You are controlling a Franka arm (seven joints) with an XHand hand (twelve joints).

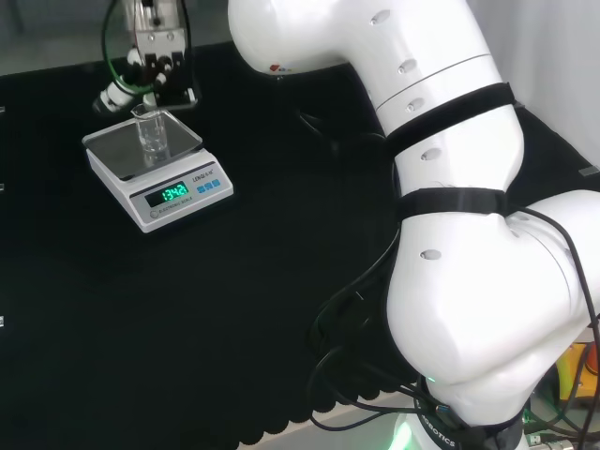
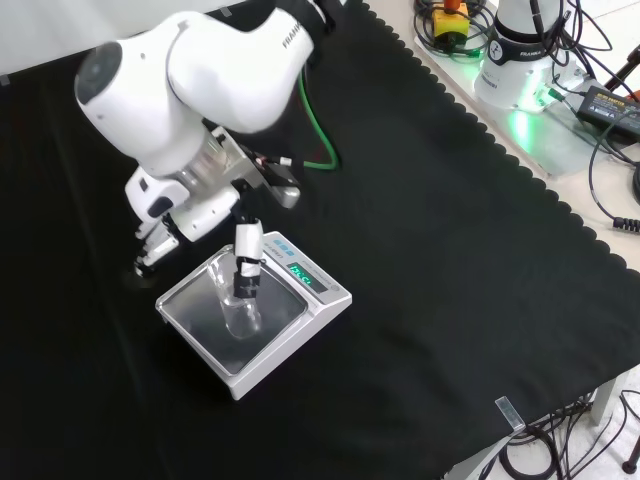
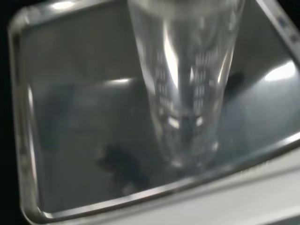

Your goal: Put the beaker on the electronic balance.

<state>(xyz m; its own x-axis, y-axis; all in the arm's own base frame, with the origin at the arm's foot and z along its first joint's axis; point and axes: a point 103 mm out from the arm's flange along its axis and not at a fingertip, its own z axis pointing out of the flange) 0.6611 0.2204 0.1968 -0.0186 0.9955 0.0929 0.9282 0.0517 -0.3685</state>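
Already the beaker (image 1: pixel 150 134) stands upright on the steel pan of the electronic balance (image 1: pixel 157 167), near the pan's middle in the head view, its long axis vertical and its base flat on the metal as far as the wrist view shows. The balance sits on the black-clothed worktop (image 1: pixel 234 309), and its green display is lit, which suggests weight on the pan (the digits themselves I leave unread, as with the small print beside the blue buttons).

The robot hand (image 2: pixel 246 262) hangs directly over the beaker. In the front view one black and white finger reaches down and overlaps the glass near the rim; whether it touches the wall or merely stands in front of it I cannot tell. The robot hand is spread open, not closed on the glass.

The relation that matters next is simple: the beaker lies straight below the robot hand, along the same vertical line as its own axis. A clean retreat would therefore be upward, since any sideways drift while a finger is near the rim could tip the tall, narrow vessel.

Faint printed graduation marks show on the beaker's wall in the wrist view, too blurred to read.
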